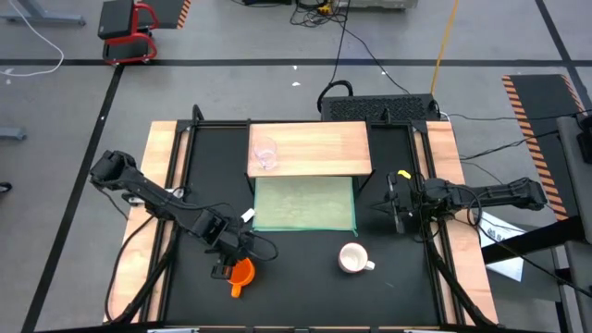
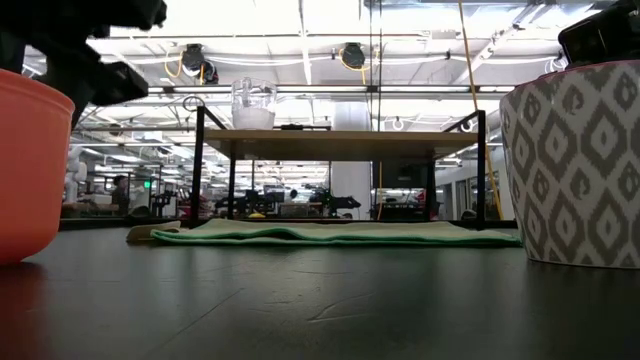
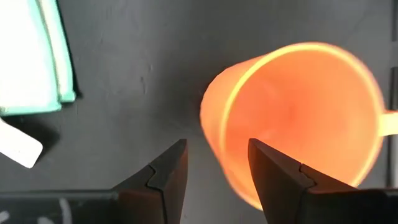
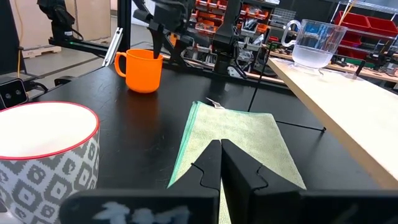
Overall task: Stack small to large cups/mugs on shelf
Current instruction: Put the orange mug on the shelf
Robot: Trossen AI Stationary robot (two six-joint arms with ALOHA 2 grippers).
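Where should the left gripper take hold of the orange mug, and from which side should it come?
Probably by the rim wall, from above. The orange mug stands upright with its mouth open, and the left gripper already hangs over it, open, with one finger over the inside and the other outside. The handle points away from the gripper, so the wall opposite it is the freest part.

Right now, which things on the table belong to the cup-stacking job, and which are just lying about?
Belongs to the job:
- clear cup, already on the shelf
- orange mug, left gripper at its rim, jaws open
- white mug, standing alone

Just lying about:
- green mat under the shelf
- right gripper, waiting, jaws shut
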